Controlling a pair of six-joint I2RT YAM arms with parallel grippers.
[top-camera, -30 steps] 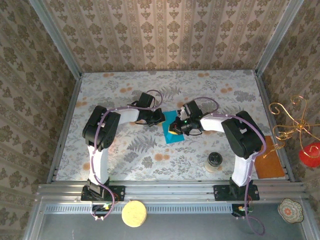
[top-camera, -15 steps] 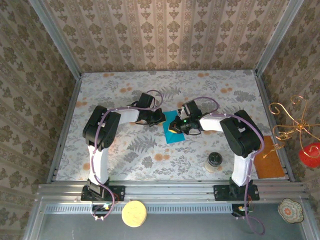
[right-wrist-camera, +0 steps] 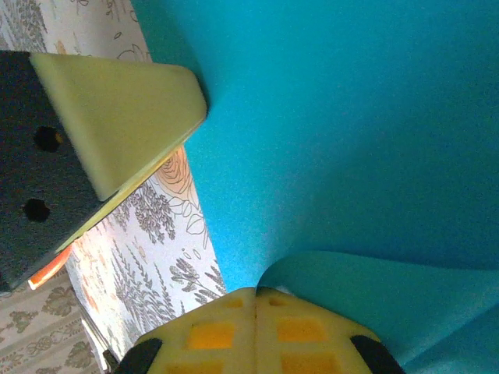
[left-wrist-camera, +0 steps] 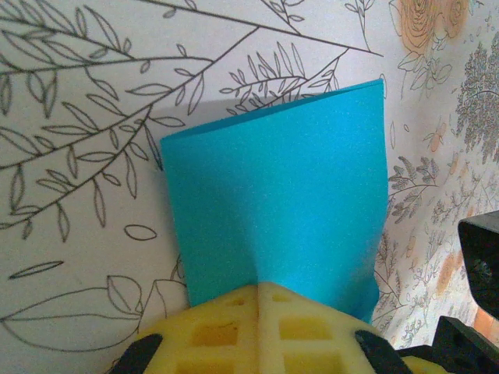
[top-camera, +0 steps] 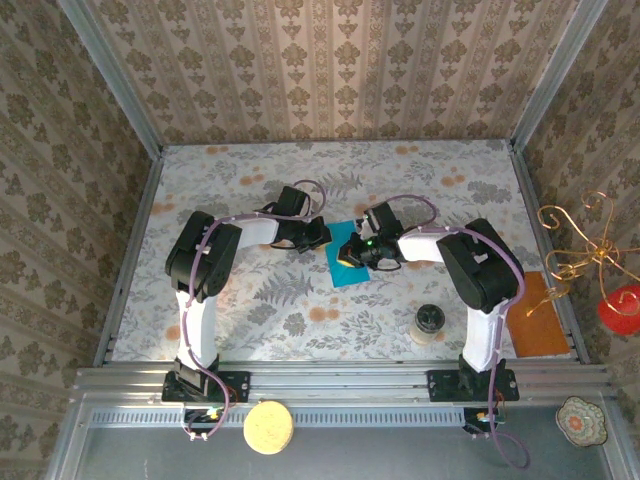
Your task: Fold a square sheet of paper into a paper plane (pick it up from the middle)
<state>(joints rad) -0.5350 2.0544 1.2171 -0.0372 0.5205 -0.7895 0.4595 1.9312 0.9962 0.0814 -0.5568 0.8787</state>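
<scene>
thin matte teal-blue sheet of paper (top-camera: 343, 272): lies about midway across the floral counter (top-camera: 250, 320), between the two arms, one flap curling up | left fingers (left-wrist-camera: 258, 308): closed, pinching the sheet's edge | right fingers (right-wrist-camera: 256, 312): closed, pinching the sheet from the other side, a left finger pad just beside

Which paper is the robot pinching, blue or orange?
The teal-blue sheet in the middle; the orange-brown sheet lies untouched by the right edge.
</scene>
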